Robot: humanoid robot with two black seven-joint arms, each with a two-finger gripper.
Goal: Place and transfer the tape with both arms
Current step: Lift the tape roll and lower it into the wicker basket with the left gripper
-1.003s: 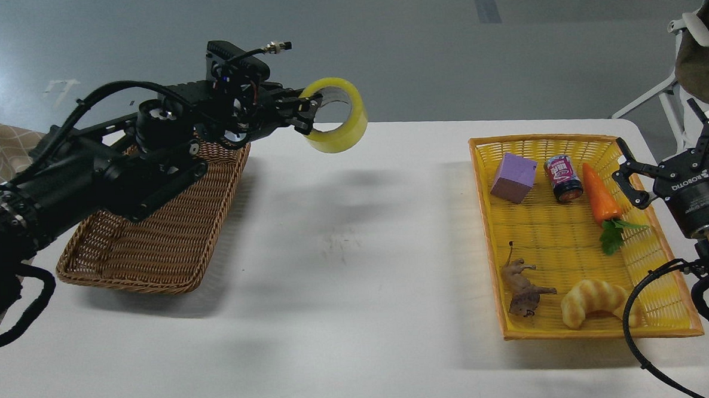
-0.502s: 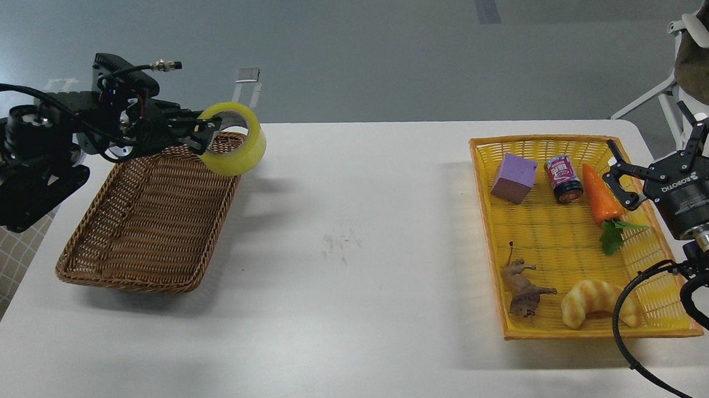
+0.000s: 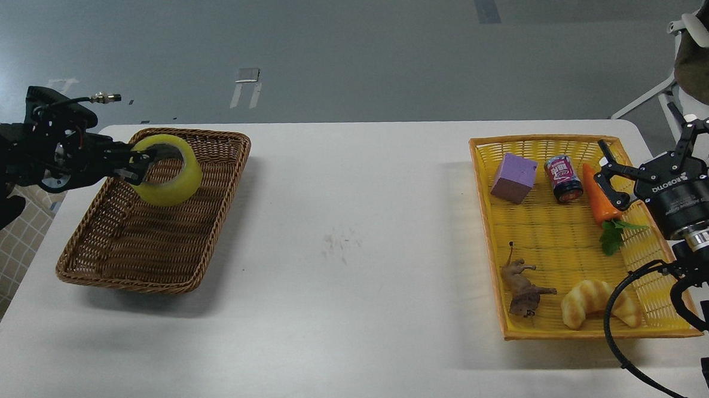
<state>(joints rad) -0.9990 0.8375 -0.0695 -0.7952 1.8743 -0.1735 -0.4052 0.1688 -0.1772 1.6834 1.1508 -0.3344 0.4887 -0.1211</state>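
The yellow tape roll point(image 3: 171, 182) hangs over the far part of the brown wicker basket point(image 3: 147, 256) at the table's left. My left gripper point(image 3: 133, 166) comes in from the left and is shut on the roll's left rim, holding it above the basket floor. My right gripper point(image 3: 660, 150) is open and empty at the right, above the right edge of the yellow basket point(image 3: 548, 238), near the carrot.
The yellow basket holds a purple block point(image 3: 513, 177), a can point(image 3: 563, 179), a carrot point(image 3: 597, 197), a toy animal point(image 3: 523, 287) and a croissant point(image 3: 596, 310). A white table point(image 3: 345, 271) lies between the baskets. A chair point(image 3: 698, 58) stands far right.
My left arm has swung left and down with the tape, from above the table's middle to over the wicker basket. My right gripper has shifted slightly left and down.
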